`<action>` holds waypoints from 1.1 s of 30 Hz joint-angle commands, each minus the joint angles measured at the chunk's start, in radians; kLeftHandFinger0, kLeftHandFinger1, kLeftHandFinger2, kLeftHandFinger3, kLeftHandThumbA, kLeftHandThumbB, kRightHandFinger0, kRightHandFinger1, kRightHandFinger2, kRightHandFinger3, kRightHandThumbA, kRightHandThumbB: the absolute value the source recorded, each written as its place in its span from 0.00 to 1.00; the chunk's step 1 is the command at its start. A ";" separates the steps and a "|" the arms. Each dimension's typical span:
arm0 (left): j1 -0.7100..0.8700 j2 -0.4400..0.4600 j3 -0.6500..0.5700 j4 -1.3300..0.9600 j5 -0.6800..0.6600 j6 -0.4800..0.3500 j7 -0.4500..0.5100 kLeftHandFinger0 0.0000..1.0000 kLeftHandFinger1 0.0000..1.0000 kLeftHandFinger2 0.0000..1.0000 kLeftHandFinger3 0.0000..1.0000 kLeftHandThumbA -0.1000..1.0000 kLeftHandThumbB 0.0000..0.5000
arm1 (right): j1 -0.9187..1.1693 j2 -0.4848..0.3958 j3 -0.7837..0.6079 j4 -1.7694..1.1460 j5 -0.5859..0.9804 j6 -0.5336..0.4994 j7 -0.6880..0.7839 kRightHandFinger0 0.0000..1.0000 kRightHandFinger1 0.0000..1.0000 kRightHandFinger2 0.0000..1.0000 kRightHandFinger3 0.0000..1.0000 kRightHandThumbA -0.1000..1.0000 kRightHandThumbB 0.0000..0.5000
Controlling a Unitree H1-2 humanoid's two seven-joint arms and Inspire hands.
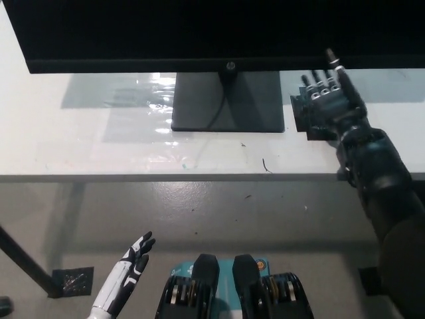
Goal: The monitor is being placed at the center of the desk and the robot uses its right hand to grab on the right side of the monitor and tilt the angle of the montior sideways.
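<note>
Reaching up over the white desk [80,143], the black right hand [330,100] sits just under the monitor's [199,33] bottom edge, right of the stand base [226,103]. Fingers are spread and pointing up, one fingertip [330,53] at or touching the lower bezel; nothing grasped, hand is released. Beneath the hand, a flat black object [302,116] lies on the desk, mostly covered by it, can't tell what it is.

Monitor stands about mid-desk, screen dark, filling the top of the view, logo at bottom centre. Its rectangular base rests flat on the desk with a cable running down across it. Right edge of the screen is out of view.

White left hand [129,272] hangs low at lower left, below desk level over the grey floor [219,212], fingers loosely apart, holding nothing.
</note>
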 commanded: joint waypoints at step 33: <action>-0.027 0.003 0.000 0.019 0.002 -0.040 0.017 1.00 1.00 1.00 1.00 1.00 0.65 | 0.927 -0.050 0.591 -2.210 0.310 0.230 0.207 0.90 0.99 1.00 1.00 1.00 0.96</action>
